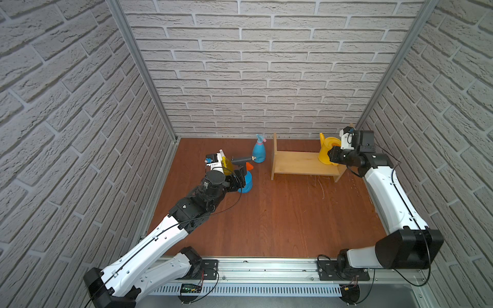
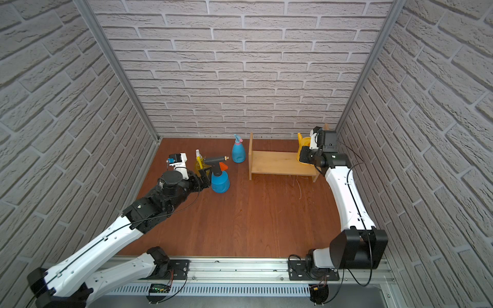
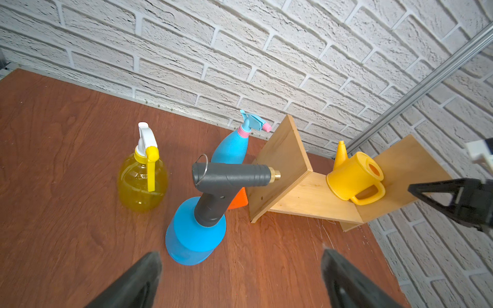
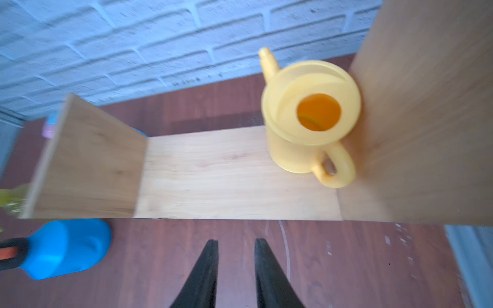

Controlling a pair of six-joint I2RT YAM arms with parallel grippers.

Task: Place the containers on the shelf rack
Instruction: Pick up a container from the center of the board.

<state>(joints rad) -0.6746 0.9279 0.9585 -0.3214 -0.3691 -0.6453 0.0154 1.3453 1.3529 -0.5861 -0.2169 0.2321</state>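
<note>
watering can [image 3: 346, 176] 1 | spray bottles [image 3: 142, 184] [image 3: 232, 149] 2 | pressure sprayer [image 3: 194, 234] 1 | shelf rack [image 3: 309, 197] 1

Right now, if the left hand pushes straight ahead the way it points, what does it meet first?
Likely the blue pressure sprayer, just ahead of the left hand, off-centre; depth is unclear.
</note>
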